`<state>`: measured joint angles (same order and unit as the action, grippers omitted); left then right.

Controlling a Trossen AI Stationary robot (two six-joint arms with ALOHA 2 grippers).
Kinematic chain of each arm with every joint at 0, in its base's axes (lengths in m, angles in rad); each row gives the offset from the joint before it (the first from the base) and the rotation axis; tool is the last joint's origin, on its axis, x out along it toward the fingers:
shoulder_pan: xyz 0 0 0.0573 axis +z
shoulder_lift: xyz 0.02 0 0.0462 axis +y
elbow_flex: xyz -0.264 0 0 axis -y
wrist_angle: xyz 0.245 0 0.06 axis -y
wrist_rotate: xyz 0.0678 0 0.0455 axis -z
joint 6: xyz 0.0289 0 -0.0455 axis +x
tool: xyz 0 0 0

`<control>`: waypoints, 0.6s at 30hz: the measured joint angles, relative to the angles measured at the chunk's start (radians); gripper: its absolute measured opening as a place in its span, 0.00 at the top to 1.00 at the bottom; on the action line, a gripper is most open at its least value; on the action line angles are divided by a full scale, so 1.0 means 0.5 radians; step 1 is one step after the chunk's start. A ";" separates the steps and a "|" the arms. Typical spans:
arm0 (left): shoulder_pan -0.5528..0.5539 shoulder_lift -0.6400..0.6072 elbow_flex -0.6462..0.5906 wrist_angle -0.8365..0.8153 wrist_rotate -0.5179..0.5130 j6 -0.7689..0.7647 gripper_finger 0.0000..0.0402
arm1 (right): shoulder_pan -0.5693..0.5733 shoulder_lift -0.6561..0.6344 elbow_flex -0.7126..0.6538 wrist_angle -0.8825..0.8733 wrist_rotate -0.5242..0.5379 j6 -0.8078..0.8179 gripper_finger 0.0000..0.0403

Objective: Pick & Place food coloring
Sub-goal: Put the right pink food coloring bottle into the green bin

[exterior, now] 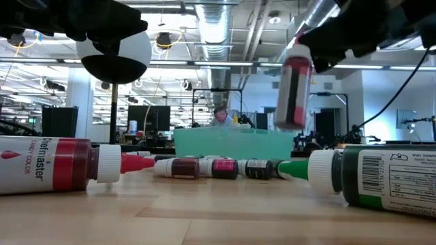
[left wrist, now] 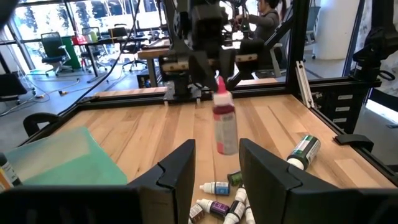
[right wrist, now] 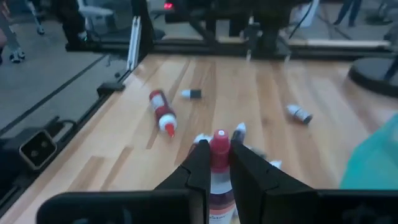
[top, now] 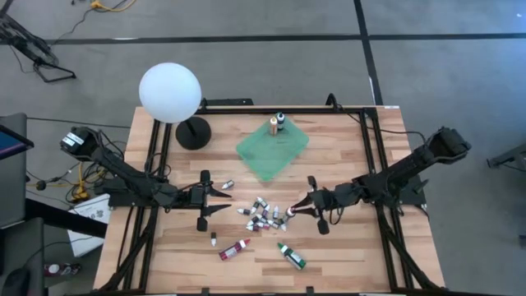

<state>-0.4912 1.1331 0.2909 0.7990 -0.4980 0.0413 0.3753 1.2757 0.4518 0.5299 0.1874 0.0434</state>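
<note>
The right gripper (right wrist: 219, 163), clamped on a seemingly dark-red red-capped dropper bottle (left wrist: 224, 123) mid-table, may drop it if the narrow cap slips.

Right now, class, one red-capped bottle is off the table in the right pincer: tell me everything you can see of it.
The held bottle is a small dropper bottle of clear plastic, dark red inside, with a red pointed cap. It hangs clear of the table above the pile of small bottles. The right pincer is shut on its cap. Nothing else touches it.
</note>
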 joint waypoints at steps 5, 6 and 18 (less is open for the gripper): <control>0.000 0.000 0.000 0.000 0.000 -0.001 0.70 | -0.165 -0.176 0.013 -0.187 0.007 -0.001 0.91; 0.000 0.000 0.000 0.000 0.000 -0.001 0.70 | -0.205 -0.200 0.030 -0.241 0.007 -0.009 0.91; 0.000 0.000 0.000 0.005 -0.018 -0.001 0.70 | -0.732 -0.248 0.387 -0.686 -0.012 -0.213 0.91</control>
<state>-0.4911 1.1332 0.2909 0.8017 -0.5068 0.0406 0.0092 1.1515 0.6455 0.1868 0.1813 -0.0632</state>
